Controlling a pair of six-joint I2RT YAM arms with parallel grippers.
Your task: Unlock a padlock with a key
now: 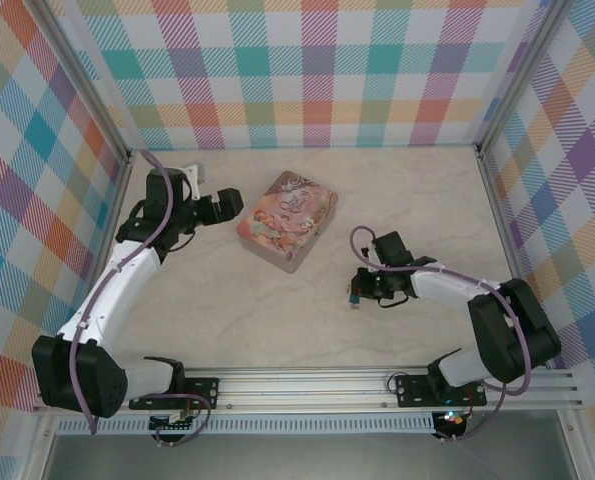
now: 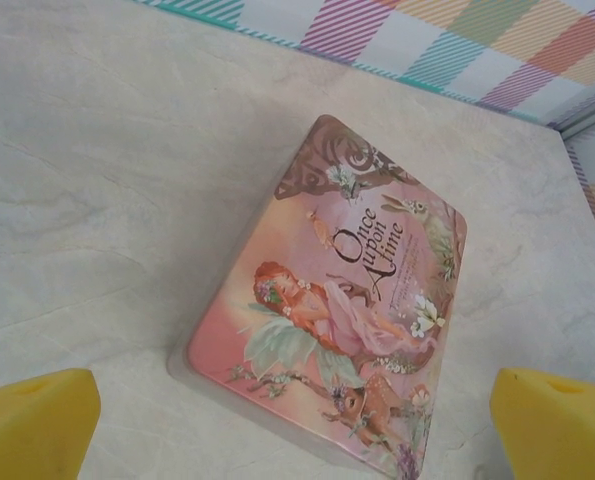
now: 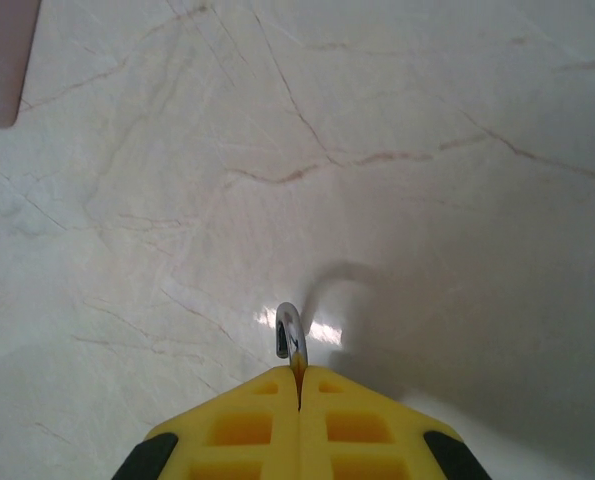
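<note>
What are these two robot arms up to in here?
They are meant to open a tiny padlock. The right gripper is shut on what looks like the padlock, whose curved silvery loop pokes out past the fingertips, low over the table. The left gripper is open and holds nothing. It points at a pink picture tin lying flat.

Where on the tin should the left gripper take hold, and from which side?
The tin lies flat, lid up, low-walled with rounded corners. So probably grip its two long sides, across the short width, coming down from above. The open left gripper hovers beside it.
</note>
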